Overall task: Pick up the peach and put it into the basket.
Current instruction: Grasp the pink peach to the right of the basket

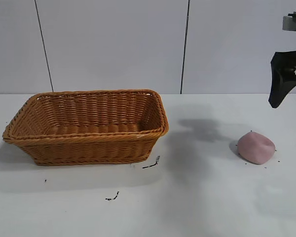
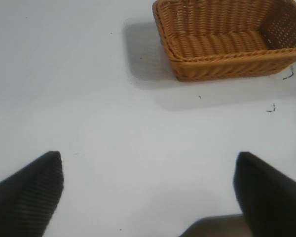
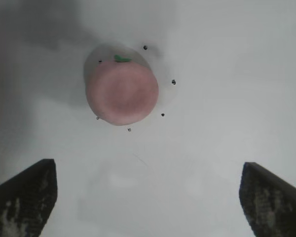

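Over at the right of the exterior frame, low of centre, the small dull pink, rounded and slightly flattened peach sits on the white table, with a few tiny dark specks scattered on the surface around it. Well apart from it, in the left half of the frame, stands the large rectangular orange-brown woven wicker basket with flared sides and a braided rim; nothing shows inside it. A couple of small dark scraps lie on the table just in front of the basket's right corner. At the upper right edge of the frame the black right gripper hangs in the air above and slightly right of the peach, touching nothing. Its wrist view shows the right gripper's two dark fingertips set wide apart at the bottom corners, with the peach lying on the table in the upper middle of that frame, a small green bit at its top edge. The left gripper does not appear in the exterior frame; its own wrist view shows its dark fingertips also spread wide over bare table, with the basket at the upper right of that frame, well apart from them.
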